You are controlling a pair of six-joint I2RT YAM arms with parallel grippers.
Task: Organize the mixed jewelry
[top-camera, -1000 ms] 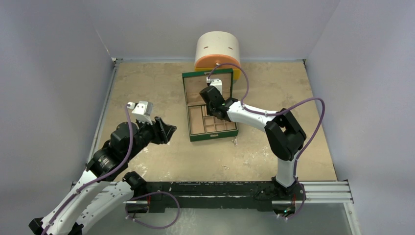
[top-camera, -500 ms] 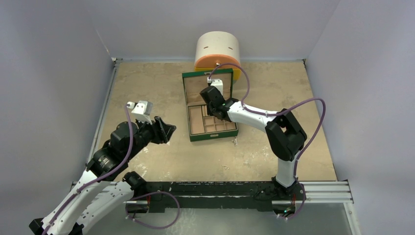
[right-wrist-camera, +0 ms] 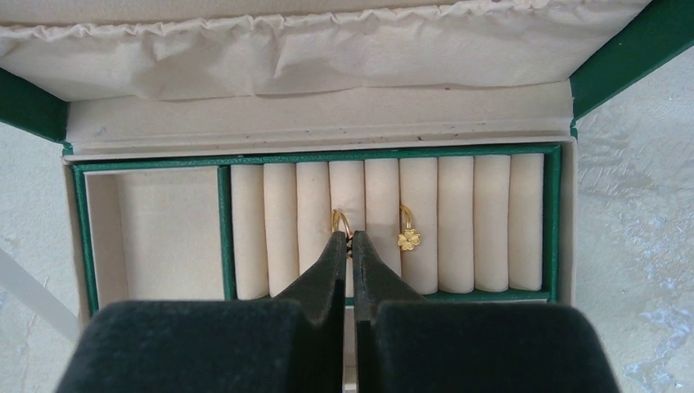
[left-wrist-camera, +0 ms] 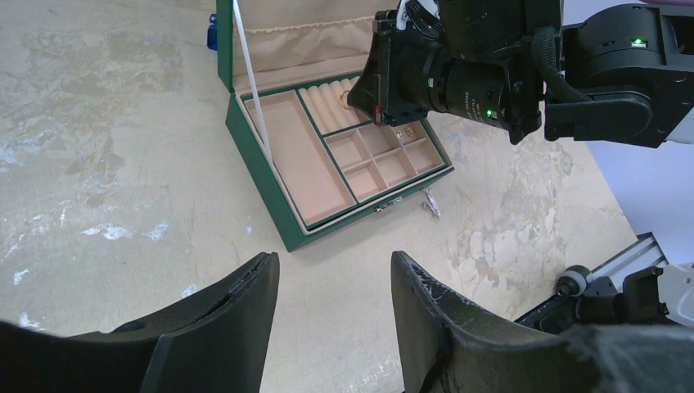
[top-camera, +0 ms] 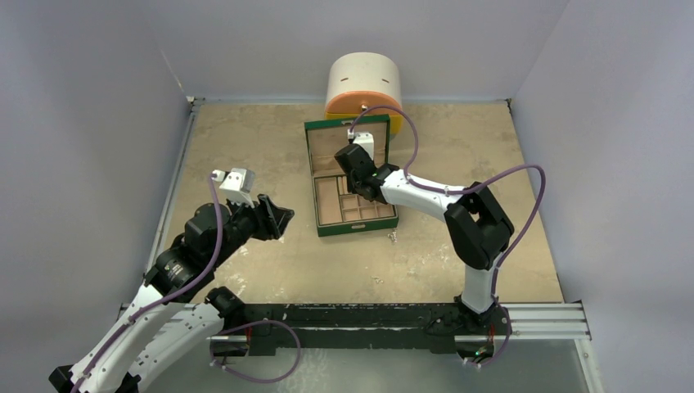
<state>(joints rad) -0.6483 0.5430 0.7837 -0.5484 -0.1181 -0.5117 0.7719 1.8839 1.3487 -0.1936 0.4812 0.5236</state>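
The room is bare: pale walls close in a mottled beige table, with a white-and-orange tub at the back. The right claw reaches into the open green box, clenched tight at a gold ring set between the cream rolls. Its tips hide the ring's lower part, so I cannot tell whether it is gripped. A clover ring sits two rolls over. The left claw hangs released and empty over the table, the box ahead of it. A silvery piece lies there on the table, just beside the box's front.
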